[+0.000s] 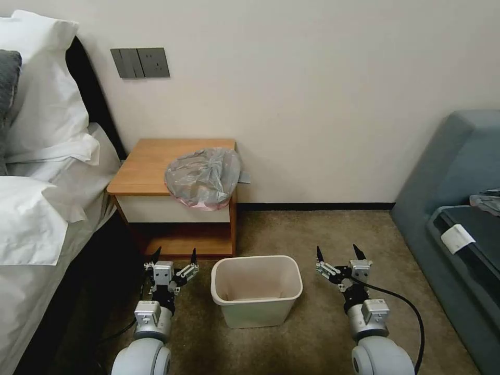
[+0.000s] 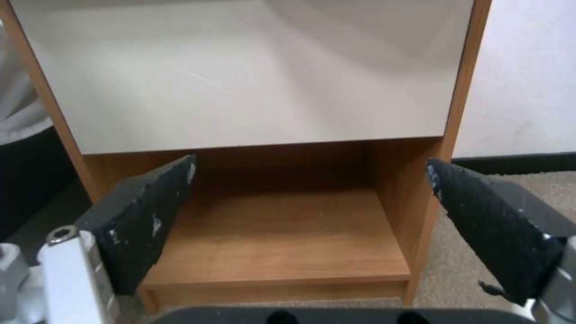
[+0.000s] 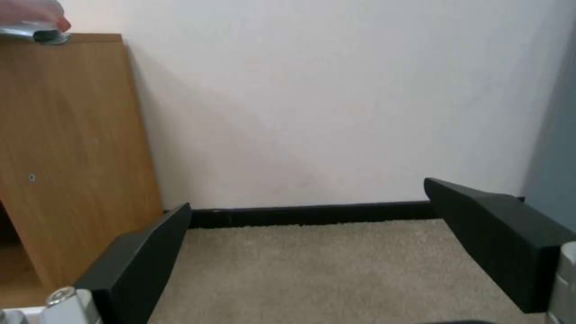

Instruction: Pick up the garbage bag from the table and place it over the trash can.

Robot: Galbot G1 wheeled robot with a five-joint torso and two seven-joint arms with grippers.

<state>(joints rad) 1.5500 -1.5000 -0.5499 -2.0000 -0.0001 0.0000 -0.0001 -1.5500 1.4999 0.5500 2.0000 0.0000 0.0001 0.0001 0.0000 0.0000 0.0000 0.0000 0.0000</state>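
Observation:
The garbage bag lies crumpled on the right front part of the table, its pinkish edge hanging over the front; a corner of the garbage bag shows in the right wrist view. The cream trash can stands on the carpet in front of the table, with nothing in it. My left gripper hovers low to the left of the can, open, facing the table's white drawer front. My right gripper hovers to the can's right, open, facing the wall.
A bed with white pillows lies on the left, close to the table. A grey-blue sofa with a dark case stands on the right. Brown carpet lies around the can. Wall sockets sit above the table.

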